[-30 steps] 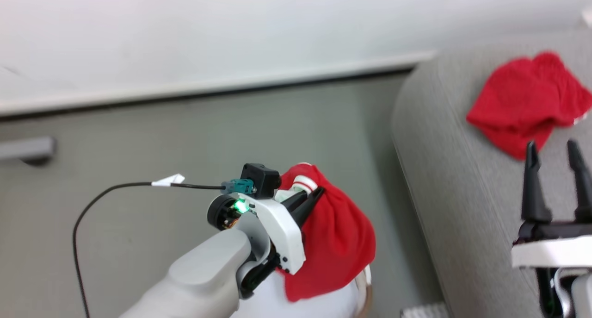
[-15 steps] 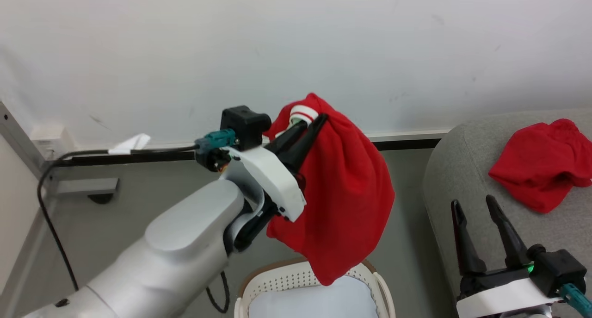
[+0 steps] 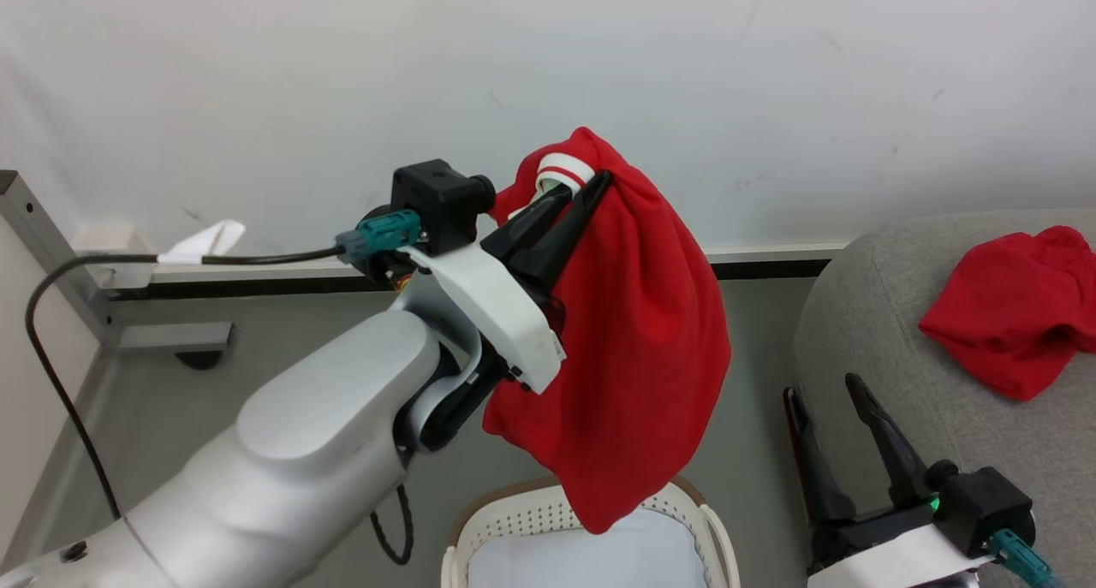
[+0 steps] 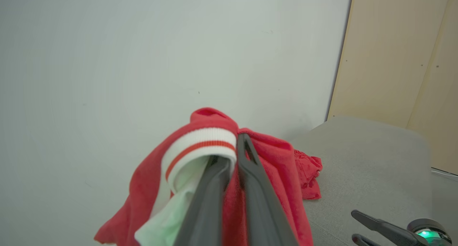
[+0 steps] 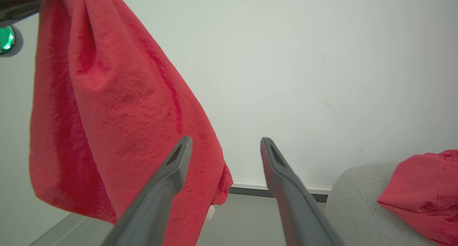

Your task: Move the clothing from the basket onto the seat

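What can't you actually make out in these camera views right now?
Basket interior: head view, cut by the bottom edge, partly covered by the hanging striped-trim garment; leftover clothing cannot be told.
Plain red garment on the seat: head view, right edge cuts it off.
Left gripper grip depth: left wrist view, fabric folds hide it.

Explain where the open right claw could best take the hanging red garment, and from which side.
Probably the loose lower edge of the garment, approached from the robot's right: it hangs free above the basket, nearest the right claw, while the left claw pinches its striped top.
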You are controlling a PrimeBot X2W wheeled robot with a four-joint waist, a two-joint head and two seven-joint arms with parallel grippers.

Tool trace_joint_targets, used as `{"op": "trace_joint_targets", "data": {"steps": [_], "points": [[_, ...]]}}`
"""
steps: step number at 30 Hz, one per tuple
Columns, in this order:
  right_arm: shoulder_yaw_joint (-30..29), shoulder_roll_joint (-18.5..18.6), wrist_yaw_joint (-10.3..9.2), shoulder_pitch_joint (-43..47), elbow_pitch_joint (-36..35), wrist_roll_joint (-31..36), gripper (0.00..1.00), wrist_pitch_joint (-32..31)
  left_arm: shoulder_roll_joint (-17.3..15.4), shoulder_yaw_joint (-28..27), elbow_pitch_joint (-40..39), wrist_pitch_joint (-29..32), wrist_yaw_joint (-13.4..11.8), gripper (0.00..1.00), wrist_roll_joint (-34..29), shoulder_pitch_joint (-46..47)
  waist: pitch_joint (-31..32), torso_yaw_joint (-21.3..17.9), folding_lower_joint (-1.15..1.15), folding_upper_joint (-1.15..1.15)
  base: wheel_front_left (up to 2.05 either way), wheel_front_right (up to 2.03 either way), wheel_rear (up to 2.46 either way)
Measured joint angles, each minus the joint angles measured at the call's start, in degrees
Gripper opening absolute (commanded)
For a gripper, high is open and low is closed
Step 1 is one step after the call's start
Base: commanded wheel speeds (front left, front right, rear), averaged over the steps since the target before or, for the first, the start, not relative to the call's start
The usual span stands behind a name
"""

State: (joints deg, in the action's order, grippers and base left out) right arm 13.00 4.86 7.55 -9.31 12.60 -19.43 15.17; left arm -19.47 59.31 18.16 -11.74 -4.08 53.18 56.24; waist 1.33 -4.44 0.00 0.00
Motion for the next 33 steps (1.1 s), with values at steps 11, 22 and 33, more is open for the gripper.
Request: {"op": "trace_joint_targets", "data": {"steps": [11, 22, 33], "points": [[11.48, 1.48, 0.00, -4.67, 1.65, -1.96, 1.00, 0.00, -0.15, 0.62, -1.04, 0.33, -0.78, 0.00, 0.00, -0.79, -0.08, -0.36, 0.00, 0.00, 0.00, 0.00, 0.00], [22.67, 0.38, 0.00, -15.84, 14.68, -6.84, 1.00, 0.01, 2.30, 2.92, -1.82, 1.19, -0.46, 0.00, -0.05, -1.33, 0.56, 1.57, 0.00, 0.00, 0.00, 0.00, 0.00], [26.62, 0.87, 0.00, -23.02, 26.19, -8.46, 1.00, 0.00, 4.88, 6.57, -3.20, 3.31, 0.49, 0.00, -0.79, -2.01, 1.73, 6.31, 0.00, 0.00, 0.00, 0.00, 0.00]]}}
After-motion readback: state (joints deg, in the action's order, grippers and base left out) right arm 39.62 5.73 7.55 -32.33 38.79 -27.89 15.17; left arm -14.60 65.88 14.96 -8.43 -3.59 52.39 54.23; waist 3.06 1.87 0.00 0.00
